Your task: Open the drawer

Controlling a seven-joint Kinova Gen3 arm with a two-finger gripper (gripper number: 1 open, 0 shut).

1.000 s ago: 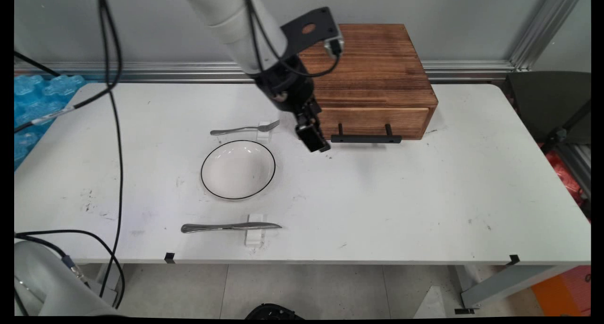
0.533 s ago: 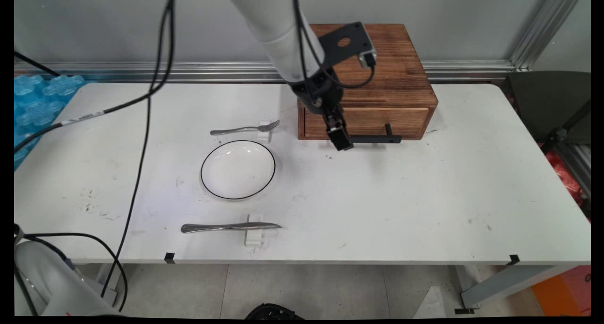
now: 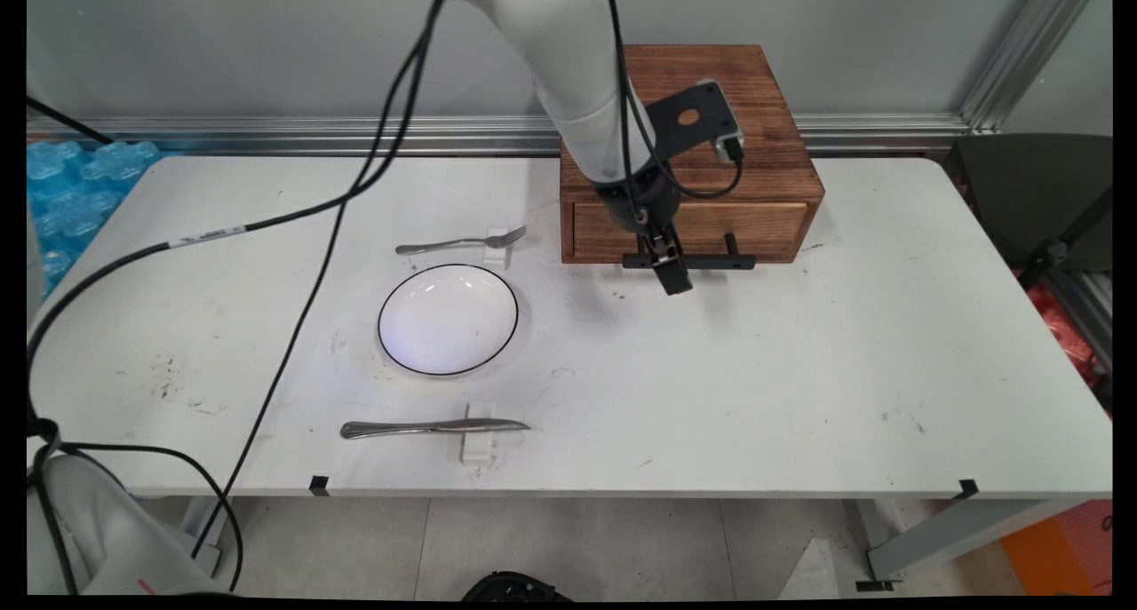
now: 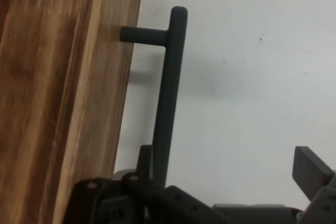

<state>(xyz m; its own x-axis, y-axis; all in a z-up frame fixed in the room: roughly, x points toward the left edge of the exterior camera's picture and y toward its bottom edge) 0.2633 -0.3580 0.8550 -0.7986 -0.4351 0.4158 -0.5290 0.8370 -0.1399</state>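
Across the white table, a wide bare stretch is seen on the right half and along the near edge, well apart from everything else. One brown wooden drawer box is set at the far edge against the wall, its drawer front shut flush and one black bar handle standing off it on two posts. One round white plate with a thin black rim is laid left of centre. One steel knife is propped on a small white rest near the front edge, and one steel fork on another white rest just beyond the plate. The black two-finger gripper is lowered at the handle's left part; in the hand view its fingers are spread apart, with the handle bar running close beside one of them.
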